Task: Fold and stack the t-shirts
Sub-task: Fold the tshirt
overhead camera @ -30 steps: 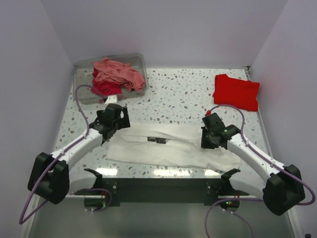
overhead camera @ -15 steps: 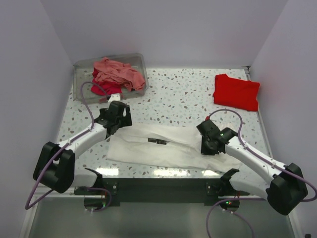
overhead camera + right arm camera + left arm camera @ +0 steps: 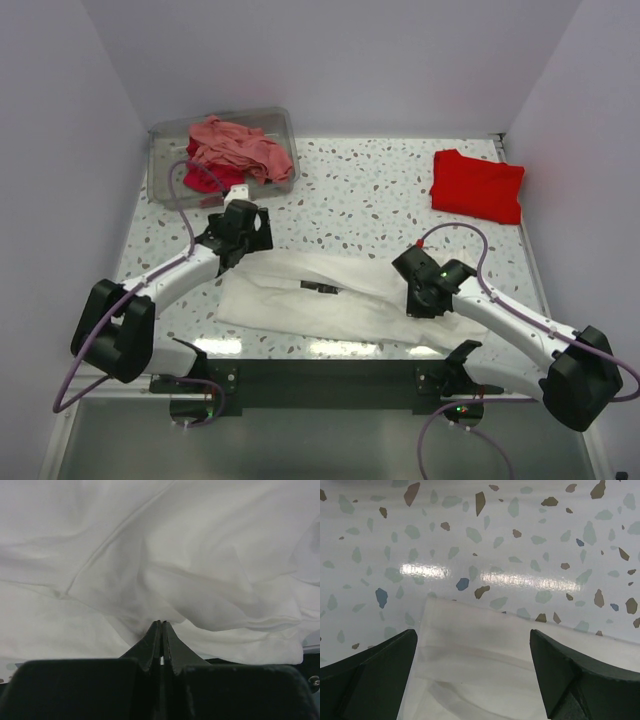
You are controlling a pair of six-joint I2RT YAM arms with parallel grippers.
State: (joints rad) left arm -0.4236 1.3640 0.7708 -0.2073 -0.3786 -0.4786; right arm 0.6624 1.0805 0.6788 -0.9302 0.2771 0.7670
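Observation:
The white t-shirt (image 3: 330, 300) lies spread in a long band across the front of the table. My left gripper (image 3: 243, 238) hangs open over its far left corner; the left wrist view shows that corner (image 3: 480, 655) between the wide-apart fingers (image 3: 370, 675), with my left gripper (image 3: 472, 670) holding nothing. My right gripper (image 3: 425, 290) is shut on a pinched fold of the white t-shirt (image 3: 150, 540) near its right end, the cloth peaking at my right gripper's tips (image 3: 161, 625). The folded bright red t-shirt (image 3: 478, 185) lies at the back right.
A clear plastic bin (image 3: 278, 122) at the back left holds a crumpled salmon-pink shirt (image 3: 240, 148) and a crimson one (image 3: 205, 178). Walls close the table on three sides. A dark base rail (image 3: 320, 375) runs along the near edge.
My left gripper has moved right and a little farther back, to the shirt's far left corner. My right gripper has moved slightly nearer with the cloth in it.

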